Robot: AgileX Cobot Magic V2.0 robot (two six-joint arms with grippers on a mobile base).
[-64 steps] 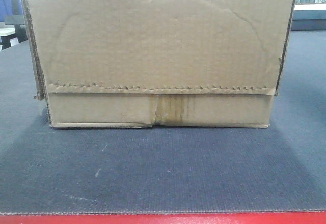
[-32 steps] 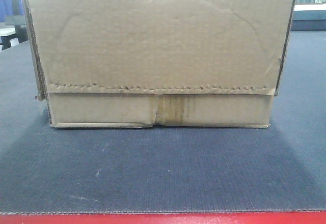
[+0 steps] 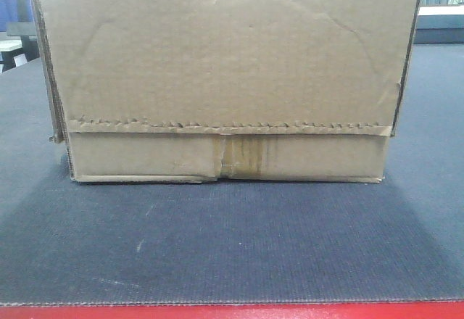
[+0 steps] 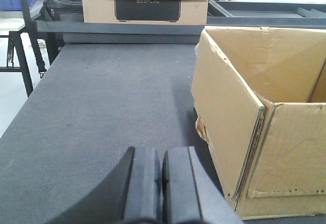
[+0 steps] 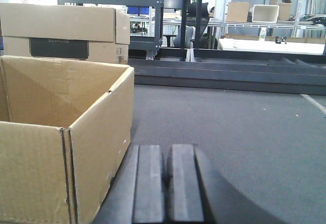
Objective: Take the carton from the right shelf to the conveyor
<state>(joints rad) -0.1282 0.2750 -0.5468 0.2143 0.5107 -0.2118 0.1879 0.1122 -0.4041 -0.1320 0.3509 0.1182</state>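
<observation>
left hand [image 4: 162,183] and right hand [image 5: 165,183], both closed, empty

open carton [image 3: 225,72] mid-belt, bare conveyor [image 3: 232,246] both sides, second box [image 4: 145,2] behind

Carton [image 3: 225,72] (taped seam facing) sits on conveyor [image 3: 232,246]
</observation>
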